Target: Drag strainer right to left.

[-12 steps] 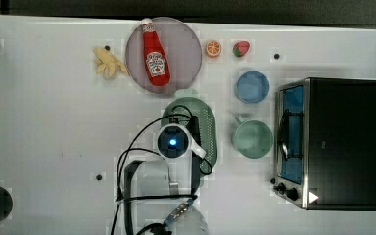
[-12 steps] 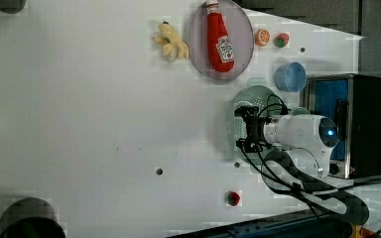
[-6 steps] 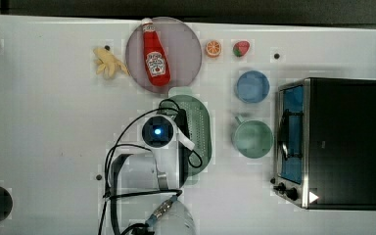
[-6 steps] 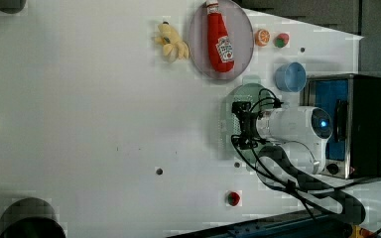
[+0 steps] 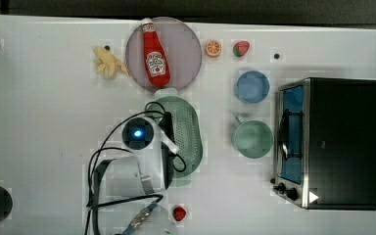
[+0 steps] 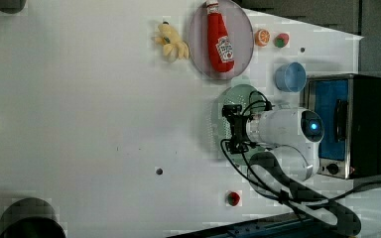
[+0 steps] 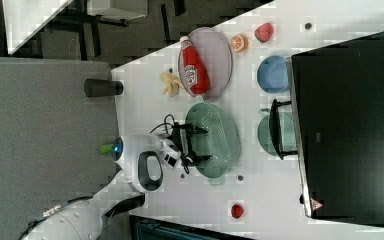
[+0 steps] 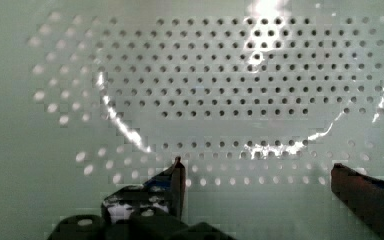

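The strainer (image 5: 188,134) is a pale mint-green oval with a holed basin, lying mid-table next to the plate. In the wrist view its basin (image 8: 220,90) is very close. My gripper (image 8: 255,177) is open, its two dark fingers (image 8: 176,180) spread wide and low over the basin with nothing between them. In the left view the gripper (image 6: 233,130) reaches down onto the strainer (image 6: 225,101). In the right view the gripper (image 7: 192,143) stands at the strainer's (image 7: 220,137) rim on the right view's left side. The arm's white wrist (image 5: 138,134) covers the strainer's left edge in the top view.
A round plate (image 5: 186,58) with a red ketchup bottle (image 5: 155,56) touches the strainer's far end. A green mug (image 5: 253,139), a blue bowl (image 5: 252,86) and a black toaster oven (image 5: 333,142) stand on the top view's right. Banana (image 5: 108,63), orange slice (image 5: 213,48), strawberry (image 5: 241,48) lie along the back.
The arm has moved toward the top view's left, and the strainer has shifted a little the same way. The gripper stays open.
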### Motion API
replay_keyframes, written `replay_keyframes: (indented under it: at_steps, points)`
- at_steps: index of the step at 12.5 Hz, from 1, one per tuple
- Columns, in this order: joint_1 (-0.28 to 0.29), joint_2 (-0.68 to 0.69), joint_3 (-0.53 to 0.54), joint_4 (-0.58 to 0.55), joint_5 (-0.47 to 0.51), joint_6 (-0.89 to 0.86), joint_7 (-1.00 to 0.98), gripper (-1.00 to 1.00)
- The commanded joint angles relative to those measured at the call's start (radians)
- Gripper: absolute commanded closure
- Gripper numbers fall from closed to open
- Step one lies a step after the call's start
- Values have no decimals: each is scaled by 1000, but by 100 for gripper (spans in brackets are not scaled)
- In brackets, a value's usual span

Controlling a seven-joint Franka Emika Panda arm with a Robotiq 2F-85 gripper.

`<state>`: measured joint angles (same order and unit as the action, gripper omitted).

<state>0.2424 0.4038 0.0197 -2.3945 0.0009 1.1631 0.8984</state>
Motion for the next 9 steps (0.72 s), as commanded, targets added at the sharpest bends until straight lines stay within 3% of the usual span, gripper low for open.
replay_keyframes:
  at_steps: [1,9]
  points:
    - [71,-9,5,27,-6,-48,188,-100]
    - [153,6,59,116,11,-124,351,-100]
